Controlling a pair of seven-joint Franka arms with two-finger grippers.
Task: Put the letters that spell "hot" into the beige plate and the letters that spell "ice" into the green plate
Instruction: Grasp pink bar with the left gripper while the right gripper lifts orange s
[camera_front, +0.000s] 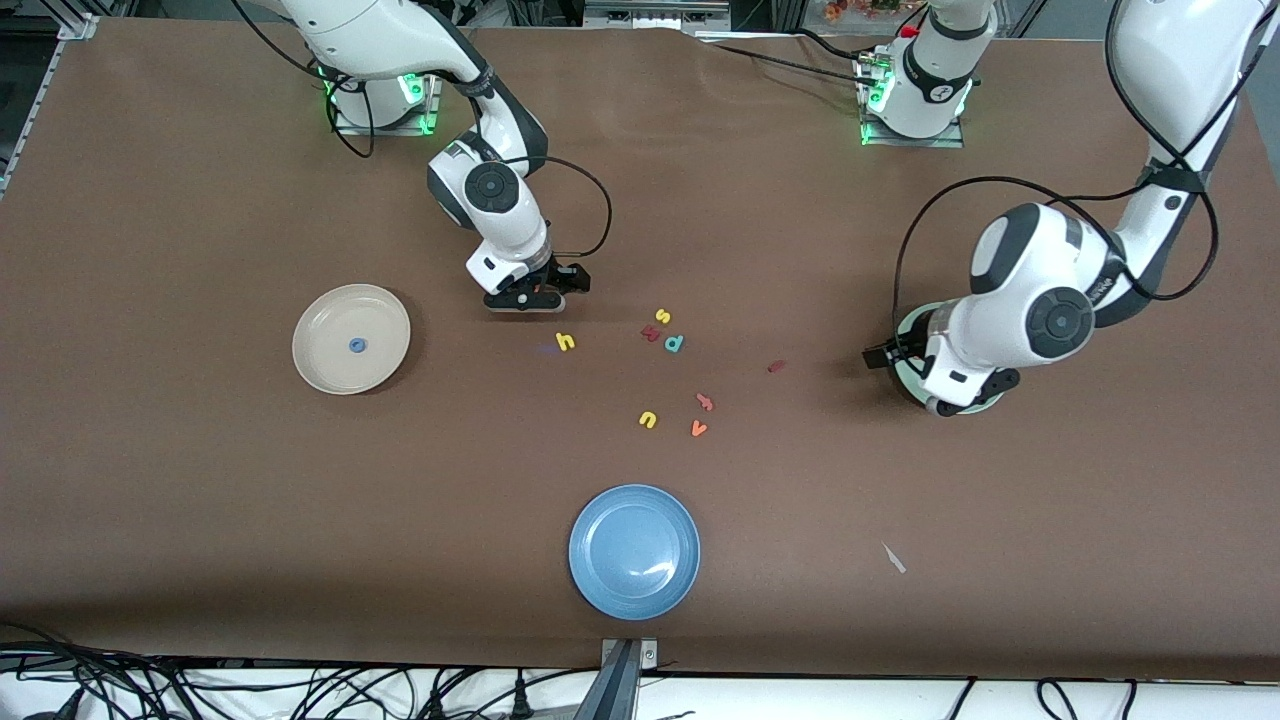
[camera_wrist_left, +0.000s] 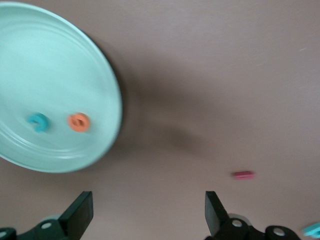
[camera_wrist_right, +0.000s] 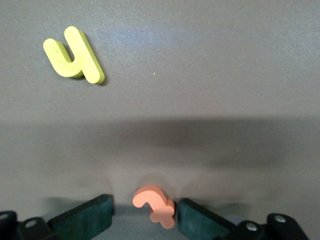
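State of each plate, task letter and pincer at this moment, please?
Round cream-beige plate: holds blue ring-shaped foam "o".
Round mint-green plate: holds teal foam "c" and orange foam "e".
Dark red foam "i": on table, outside green plate.
Yellow foam "h": flat on table.
Right pincer: open, low over table.
Orange foam "t": between right pincer's fingers, not clamped.
Left pincer: open, holding nothing, beside green plate.
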